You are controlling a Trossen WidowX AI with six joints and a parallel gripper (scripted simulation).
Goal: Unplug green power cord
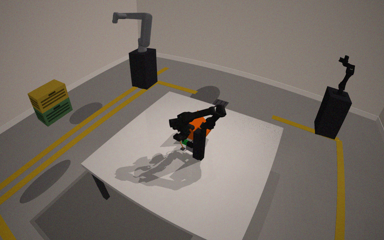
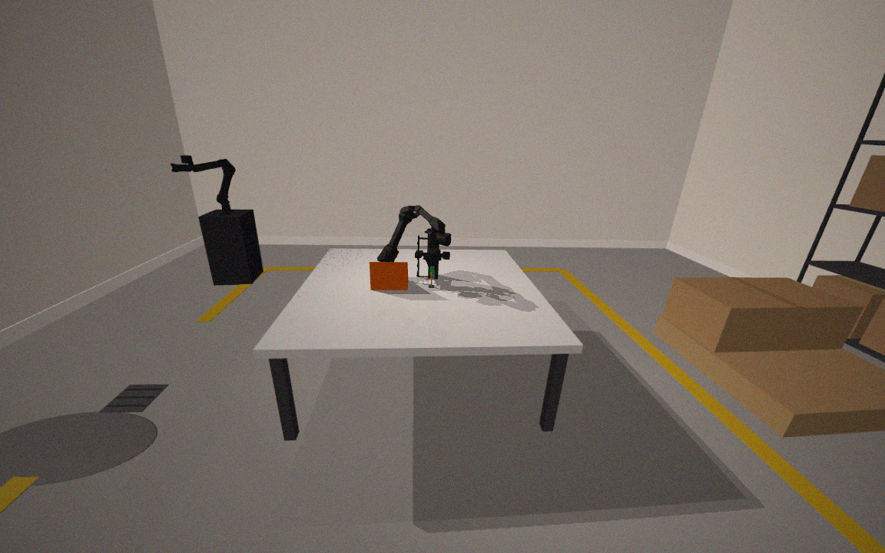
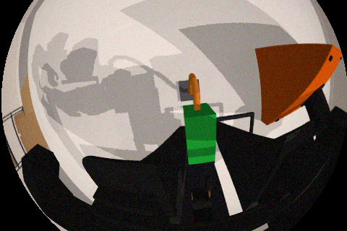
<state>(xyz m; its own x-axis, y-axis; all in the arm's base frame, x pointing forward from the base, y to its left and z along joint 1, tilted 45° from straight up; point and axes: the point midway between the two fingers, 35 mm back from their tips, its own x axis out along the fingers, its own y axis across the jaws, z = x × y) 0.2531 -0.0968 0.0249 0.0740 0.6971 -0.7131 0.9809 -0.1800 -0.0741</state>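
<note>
white table [image 1: 235,191] in a grey workshop. my gripper [image 3: 199,129] pinches the green plug [image 3: 201,135], lifted just above the tabletop beside an orange box [image 3: 289,79]. looks unplugged, next i let go and back off.

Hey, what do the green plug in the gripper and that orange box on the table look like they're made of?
Green plug: probably hard plastic, a matte, flat-coloured block with sharp edges, clamped in the gripper. Orange box: a smooth matte surface with a few small dark marks; painted plastic or card, the look leaves it open. Table: a plain white matte top, maybe laminate.
</note>
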